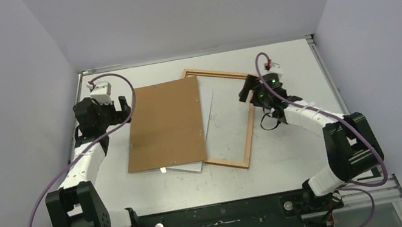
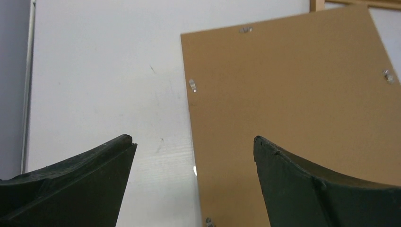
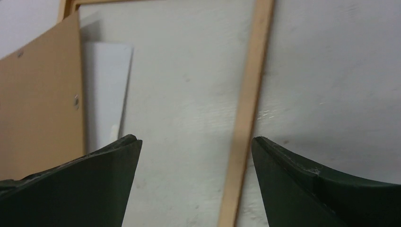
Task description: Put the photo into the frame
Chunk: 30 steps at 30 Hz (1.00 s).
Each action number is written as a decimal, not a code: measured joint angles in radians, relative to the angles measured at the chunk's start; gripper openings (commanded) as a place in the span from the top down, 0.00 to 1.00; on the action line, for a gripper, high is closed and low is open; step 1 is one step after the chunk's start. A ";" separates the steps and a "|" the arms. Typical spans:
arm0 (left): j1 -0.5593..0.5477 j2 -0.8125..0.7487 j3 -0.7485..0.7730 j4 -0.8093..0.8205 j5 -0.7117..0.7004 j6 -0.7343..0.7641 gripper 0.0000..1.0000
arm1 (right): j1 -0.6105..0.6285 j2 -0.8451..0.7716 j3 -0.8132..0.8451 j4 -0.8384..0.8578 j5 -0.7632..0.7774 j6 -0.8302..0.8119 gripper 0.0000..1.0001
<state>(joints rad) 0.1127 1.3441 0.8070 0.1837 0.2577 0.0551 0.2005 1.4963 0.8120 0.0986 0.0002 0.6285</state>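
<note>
The frame (image 1: 251, 136), a narrow light-brown wooden border round a clear pane, lies flat at mid-table. The photo (image 1: 207, 107) lies white back up across its left part, mostly covered by a brown backing board (image 1: 164, 124). My left gripper (image 1: 123, 106) hovers open at the board's left edge; in the left wrist view that gripper (image 2: 194, 142) straddles the edge of the board (image 2: 293, 109). My right gripper (image 1: 246, 91) is open above the frame's right rail. In the right wrist view the rail of the frame (image 3: 248, 109) runs between the fingers of this gripper (image 3: 196, 140), with the photo (image 3: 106, 90) to the left.
Small metal clips (image 2: 192, 85) sit along the backing board's edges. Bare white table (image 1: 282, 63) surrounds the frame, with walls close on three sides. Purple cables (image 1: 119, 81) loop off both arms.
</note>
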 measured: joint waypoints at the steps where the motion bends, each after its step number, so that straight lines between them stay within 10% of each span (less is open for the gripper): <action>1: 0.000 -0.004 0.002 -0.044 0.003 0.020 0.04 | 0.059 -0.003 0.010 -0.023 0.001 0.003 0.10; 18: 0.007 0.257 0.130 -0.465 -0.100 0.244 0.01 | 0.569 0.053 -0.015 -0.018 0.005 0.211 0.10; 30: -0.252 -0.140 0.019 -0.634 0.003 0.504 0.04 | 0.578 0.106 -0.090 0.106 -0.112 0.301 0.10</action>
<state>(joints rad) -0.1390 1.2037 0.8261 -0.4507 0.2604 0.5594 0.7784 1.6020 0.7216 0.2047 -0.1120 0.9291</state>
